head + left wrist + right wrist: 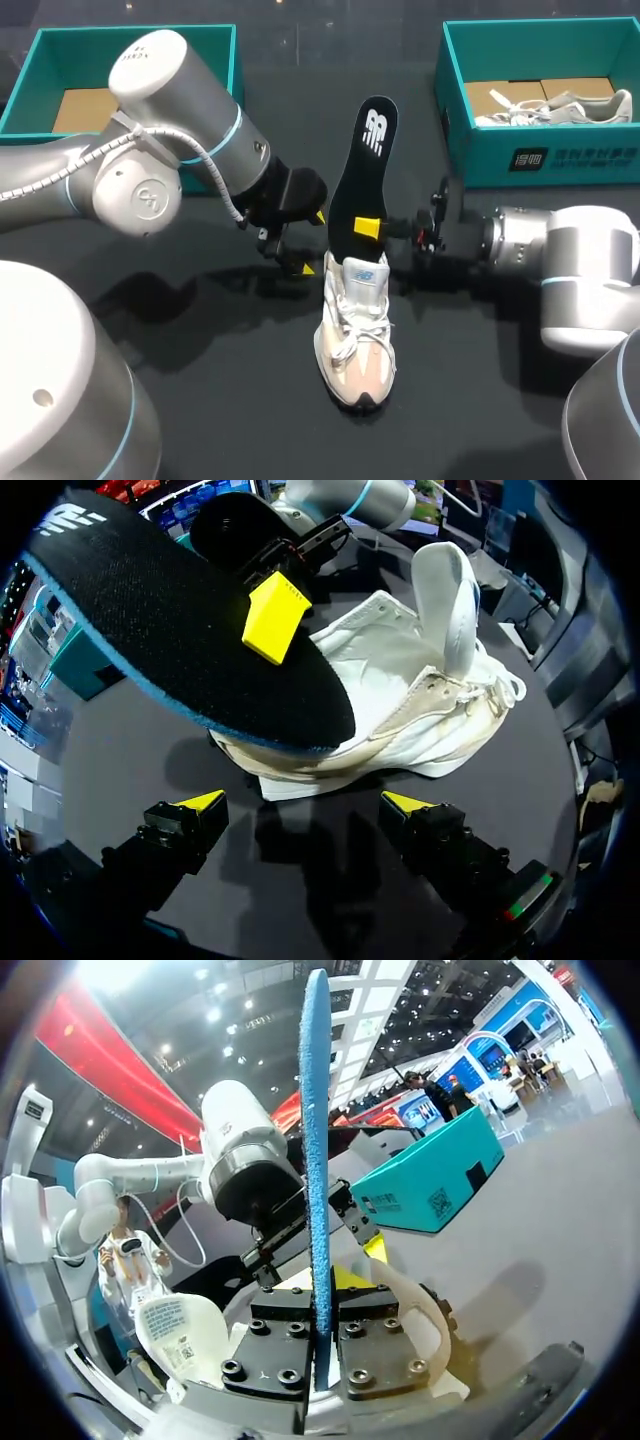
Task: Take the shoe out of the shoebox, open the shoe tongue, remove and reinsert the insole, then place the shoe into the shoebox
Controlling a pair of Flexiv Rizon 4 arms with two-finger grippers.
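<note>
Shoe [355, 335] [400, 710]: cream/white sneaker w/ pinkish toe panel and dark toe tip, white laces. It stands upright on its sole mid-table [200, 400], toe toward the robot. Tongue [447, 600] is pulled up, standing clear of the laces, w/ a blue logo patch on its front.

Insole [365, 170] [170, 630] [317, 1160]: black top w/ white logo, blue edge and underside. It's raised steeply over the heel end, lower end at the shoe's collar; can't tell if it's still inside.

Right gripper [368, 227] [272, 618] [322, 1345] comes in from the right and is clamped on the insole, one finger per face, nearer its lower end.

Left gripper [312, 243] [305, 802] is just beside the shoe's heel on the left. Fingers are spread w/ nothing between them, and the shoe's side lies ahead of it, not touching.

Left shoebox [215, 50] [430, 1185]: teal, back left, brown card floor showing. Right shoebox [480, 160]: teal, back right, w/ a second shoe [560, 108] lying inside.
</note>
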